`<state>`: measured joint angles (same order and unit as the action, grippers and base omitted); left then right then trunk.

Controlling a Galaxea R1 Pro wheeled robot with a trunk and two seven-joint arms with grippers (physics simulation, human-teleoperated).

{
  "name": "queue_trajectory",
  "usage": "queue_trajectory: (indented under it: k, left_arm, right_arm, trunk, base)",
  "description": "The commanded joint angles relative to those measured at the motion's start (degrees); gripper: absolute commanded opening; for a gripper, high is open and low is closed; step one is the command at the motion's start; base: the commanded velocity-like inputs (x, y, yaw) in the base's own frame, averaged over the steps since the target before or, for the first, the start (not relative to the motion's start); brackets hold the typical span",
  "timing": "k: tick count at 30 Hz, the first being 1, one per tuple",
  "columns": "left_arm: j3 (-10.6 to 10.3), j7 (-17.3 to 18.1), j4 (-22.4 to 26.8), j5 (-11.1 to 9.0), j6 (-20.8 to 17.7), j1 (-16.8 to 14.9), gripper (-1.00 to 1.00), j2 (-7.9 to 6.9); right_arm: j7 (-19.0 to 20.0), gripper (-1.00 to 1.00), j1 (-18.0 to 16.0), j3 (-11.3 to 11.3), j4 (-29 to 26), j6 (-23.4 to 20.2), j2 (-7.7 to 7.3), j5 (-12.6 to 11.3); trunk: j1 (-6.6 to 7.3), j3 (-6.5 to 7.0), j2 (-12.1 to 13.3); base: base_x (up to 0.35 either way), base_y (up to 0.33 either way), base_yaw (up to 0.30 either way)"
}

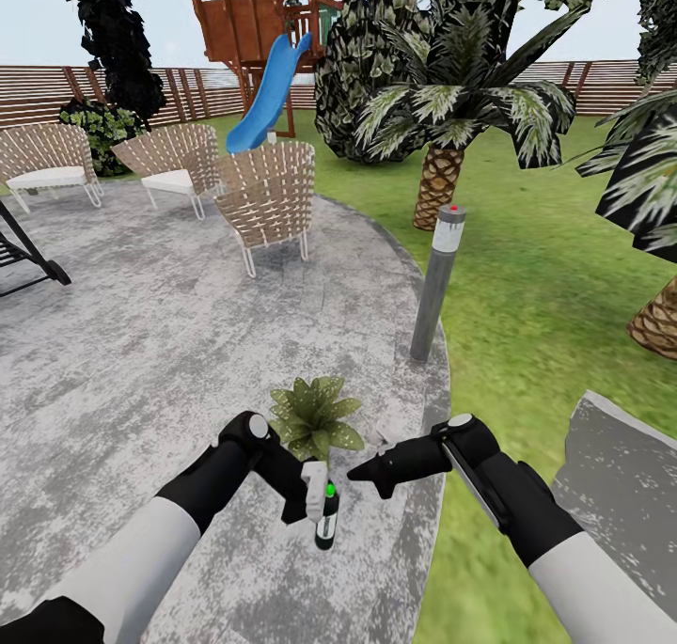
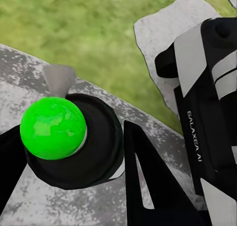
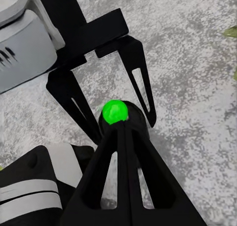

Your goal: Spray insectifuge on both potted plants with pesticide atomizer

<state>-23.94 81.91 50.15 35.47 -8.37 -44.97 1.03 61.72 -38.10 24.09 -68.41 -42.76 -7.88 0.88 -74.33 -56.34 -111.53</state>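
One pesticide atomizer (image 1: 326,520) sits upright between the fingers of the left end effector (image 1: 315,505), which is clamped on its dark body; its top shows bright green (image 2: 53,128) in both wrist views. It hangs over the grey stone patio (image 1: 141,343), near the patio's curved edge where the lawn (image 1: 527,277) begins. The right end effector (image 1: 369,475) is just beside the bottle, its black fingers (image 3: 126,161) pressed together with the tips close to the green top. Just behind the bottle one potted plant (image 1: 315,418) spreads its speckled leaves on the stone. Farther out, at the patio's edge, a grey lamp post (image 1: 437,282) with a red top leans a little. Three wicker chairs (image 1: 268,197) stand on the far part of the patio, and beyond them are a palm (image 1: 451,108), a blue slide (image 1: 268,94) and a slatted wooden fence (image 1: 38,94). On the right arm, in the left wrist view, the white writing "GALAXEA AI" (image 2: 193,137) can be read.
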Motion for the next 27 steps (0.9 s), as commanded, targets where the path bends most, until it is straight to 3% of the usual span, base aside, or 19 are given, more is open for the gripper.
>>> queue_trajectory:
  k: [1,6,11,27]
  left_arm:
    - [0.0,0.3,0.2,0.2,-0.6,0.0,-1.0,0.02]
    - [-0.1,0.3,0.4,0.2,-0.6,0.0,-1.0,0.11]
    - [-0.1,0.3,0.4,0.2,-0.6,0.0,-1.0,1.2]
    - [-0.1,0.3,0.4,0.2,-0.6,0.0,-1.0,1.82]
  right_arm:
    - [0.2,-1.0,0.0,0.1,-0.1,-0.3,-0.03,0.1]
    - [0.2,-1.0,0.0,0.1,-0.1,-0.3,-0.03,0.1]
    - [0.2,-1.0,-0.1,0.1,-0.1,-0.3,-0.03,0.1]
    - [0.2,-1.0,0.0,0.1,-0.1,-0.3,-0.03,0.1]
  trunk:
    - [0.01,-0.05,0.0]
    - [0.01,-0.05,0.0]
    - [0.01,-0.05,0.0]
    - [0.01,-0.05,0.0]
  base:
    - [0.0,0.0,0.0]
    - [0.0,0.0,0.0]
    - [0.0,0.0,0.0]
    - [0.0,0.0,0.0]
